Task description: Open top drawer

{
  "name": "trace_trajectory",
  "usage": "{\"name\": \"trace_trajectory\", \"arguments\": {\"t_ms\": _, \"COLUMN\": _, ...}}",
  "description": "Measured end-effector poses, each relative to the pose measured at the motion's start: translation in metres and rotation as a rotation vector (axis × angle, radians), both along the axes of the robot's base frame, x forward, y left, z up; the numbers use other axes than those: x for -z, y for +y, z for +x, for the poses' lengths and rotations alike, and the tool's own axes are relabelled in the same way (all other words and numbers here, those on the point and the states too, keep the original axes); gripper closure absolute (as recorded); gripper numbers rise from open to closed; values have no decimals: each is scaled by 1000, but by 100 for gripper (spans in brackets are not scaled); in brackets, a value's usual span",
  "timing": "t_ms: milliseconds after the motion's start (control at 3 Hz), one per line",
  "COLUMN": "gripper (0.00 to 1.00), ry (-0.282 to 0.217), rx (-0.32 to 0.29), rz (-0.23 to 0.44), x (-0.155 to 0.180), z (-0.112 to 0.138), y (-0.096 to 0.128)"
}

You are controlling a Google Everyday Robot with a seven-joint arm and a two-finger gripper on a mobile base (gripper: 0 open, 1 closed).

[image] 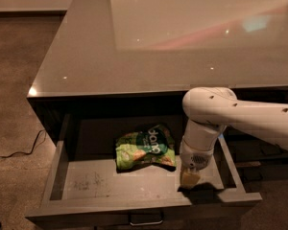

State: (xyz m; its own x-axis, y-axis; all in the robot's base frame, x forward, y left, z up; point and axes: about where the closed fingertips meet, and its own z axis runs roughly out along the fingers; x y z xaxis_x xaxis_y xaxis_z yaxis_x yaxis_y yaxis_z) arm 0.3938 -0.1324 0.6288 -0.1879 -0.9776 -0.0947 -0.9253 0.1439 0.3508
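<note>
- gripper [190,178]: where did it sit, and was it spread or closed?
- it hung tip-down inside the top drawer [56,176], near the front right corner, close above the drawer's floor. spread or closed, i couldn't tell.
- and the job?
- it looked done to me. the drawer stood pulled well out from under the countertop [134,47], with its inside on show. all that seemed left was lifting the arm [259,121] clear.
- what were things like?
- the drawer was a shallow grey tray, matte and scuffed with pale marks, with straight walls and a small silver bar handle [146,220] in front. a crinkled, glossy green snack bag [145,147] lay inside. the countertop was smooth and reflective, and the arm was rounded and white.
</note>
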Motion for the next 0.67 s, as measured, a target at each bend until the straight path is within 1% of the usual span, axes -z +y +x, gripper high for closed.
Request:
{"name": "trace_trajectory", "arguments": {"t_ms": 333, "gripper": 12, "ry": 0, "rx": 0, "rz": 0, "x": 0, "z": 0, "y": 0}}
{"name": "trace_trajectory", "arguments": {"t_ms": 667, "gripper": 0, "ry": 0, "rx": 0, "rz": 0, "x": 0, "z": 0, "y": 0}}
